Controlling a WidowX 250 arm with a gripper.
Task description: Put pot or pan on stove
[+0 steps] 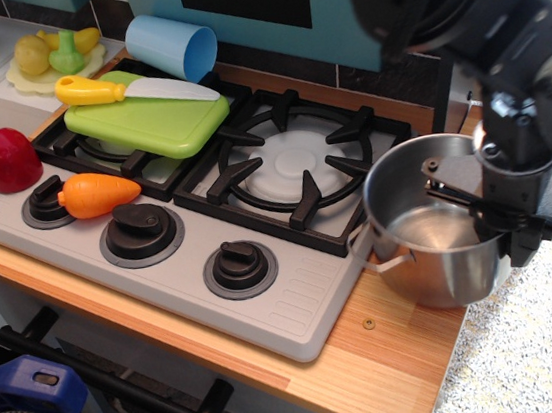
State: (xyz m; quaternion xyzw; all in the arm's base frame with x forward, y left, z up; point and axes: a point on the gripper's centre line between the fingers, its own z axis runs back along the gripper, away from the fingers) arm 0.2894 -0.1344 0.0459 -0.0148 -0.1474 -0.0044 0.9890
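The shiny steel pot [432,248] stands at the stove's right edge, mostly over the wooden counter [375,355], its left side just reaching the grey stove body [299,314]. One wire loop handle points front-left. My gripper [494,220] is at the pot's right rim, one finger inside and one outside the wall, shut on it. The right burner [291,164] with its black grate is bare and lies just left of the pot. I cannot tell whether the pot rests on the counter or is slightly raised.
A green cutting board [150,121] with a yellow-handled toy knife [131,88] covers the left burner. A light-blue cup [171,46] lies behind it. A toy carrot [98,193] and a red toy [10,158] sit by the knobs. The counter's right edge is close to the pot.
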